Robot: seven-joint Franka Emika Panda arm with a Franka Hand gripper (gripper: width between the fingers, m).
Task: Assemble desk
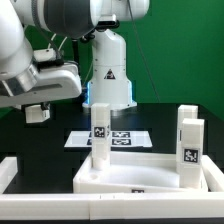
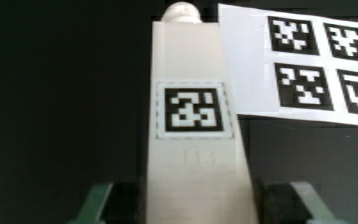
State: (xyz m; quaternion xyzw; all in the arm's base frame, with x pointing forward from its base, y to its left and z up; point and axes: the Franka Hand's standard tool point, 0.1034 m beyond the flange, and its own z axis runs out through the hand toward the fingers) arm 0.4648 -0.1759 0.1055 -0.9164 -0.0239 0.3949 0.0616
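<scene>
In the wrist view a white square-section desk leg [image 2: 194,120] is held above the black table, with a black-and-white tag on its upper face and a round peg at its far end. My gripper [image 2: 194,198] straddles its near end. The fingers [image 2: 101,202] press against the leg, one on each side, so the gripper is closed on it. In the exterior view my gripper [image 1: 38,112] hangs low at the left, and that leg shows end-on as a white block just under it. The white rimmed tabletop [image 1: 150,178] lies in front. One leg [image 1: 100,138] stands upright at its left and two legs [image 1: 190,140] at its right.
The marker board [image 1: 112,139] lies flat behind the tabletop, and it shows beside the held leg in the wrist view [image 2: 318,60]. The robot's white base [image 1: 108,70] stands behind it. A white rail [image 1: 8,172] edges the table at the exterior view's left.
</scene>
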